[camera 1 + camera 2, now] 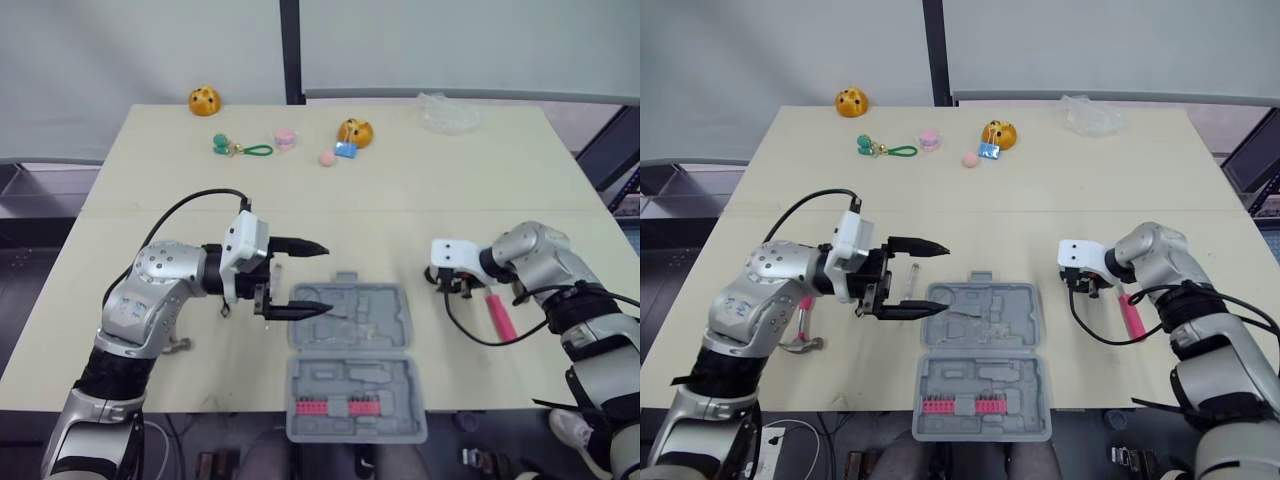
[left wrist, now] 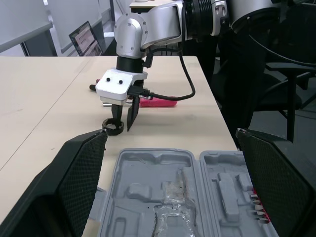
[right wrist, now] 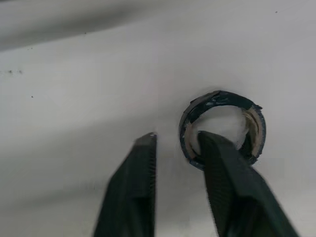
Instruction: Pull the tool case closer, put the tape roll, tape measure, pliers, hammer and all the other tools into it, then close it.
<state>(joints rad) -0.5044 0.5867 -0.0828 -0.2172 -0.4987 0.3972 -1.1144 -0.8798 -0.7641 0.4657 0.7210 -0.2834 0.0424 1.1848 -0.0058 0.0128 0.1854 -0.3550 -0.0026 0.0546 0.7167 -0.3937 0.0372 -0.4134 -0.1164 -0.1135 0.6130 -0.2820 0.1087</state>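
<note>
The grey tool case (image 1: 400, 300) lies open at the table's front middle, with red bits in the half nearest me. My left gripper (image 1: 327, 278) is open at the case's left edge, holding nothing. My right gripper (image 3: 175, 140) points down at the black tape roll (image 3: 222, 98), right of the case. It is open, with one finger inside the roll's hole and the other outside its wall. The left wrist view shows the tape roll (image 2: 112, 126) on the table beyond the case. A pink-handled tool (image 1: 502, 318) lies beside my right arm. A pink-handled hammer (image 1: 800, 325) lies under my left arm.
Small toys sit at the far end: two orange figures (image 1: 204, 100) (image 1: 355, 131), a green keyring (image 1: 240, 149), pink pieces (image 1: 285, 137) and a clear plastic bag (image 1: 448, 112). The case's near half hangs over the table's front edge.
</note>
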